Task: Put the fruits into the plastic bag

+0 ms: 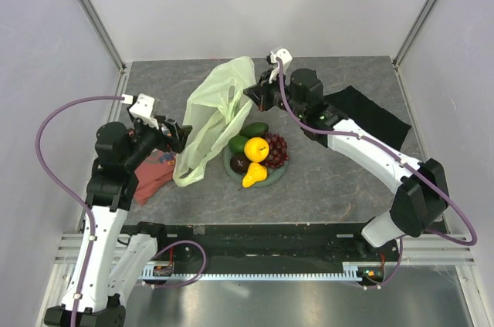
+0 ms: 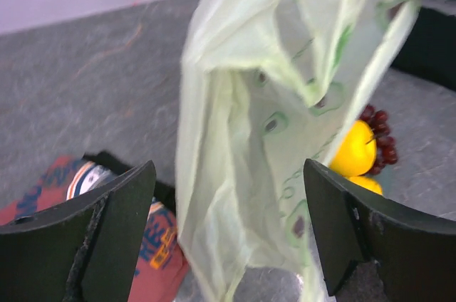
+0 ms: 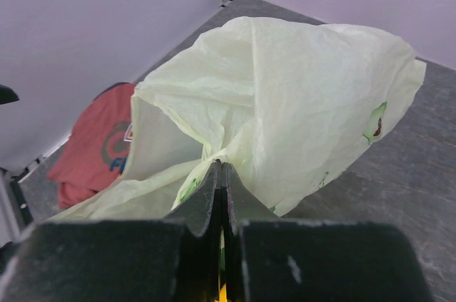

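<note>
Plastic bag (image 1: 212,115): pale green, thin, translucent and crinkled, with small green-and-brown printed motifs. It is held up over the bench (image 1: 347,180), the right fingers (image 3: 206,202) clenched on its edge and the left fingers (image 2: 121,209) spread wide at its side. Fruits (image 1: 257,150) sit on a plate (image 1: 276,174) just beside it. Orange lettering on a red T-shirt (image 2: 153,245) possibly begins "RE".

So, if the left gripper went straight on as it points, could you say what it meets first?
Most likely the plastic bag, which hangs directly ahead of the open left gripper in its wrist view; the fruits lie beyond it. Depth is unclear.
</note>
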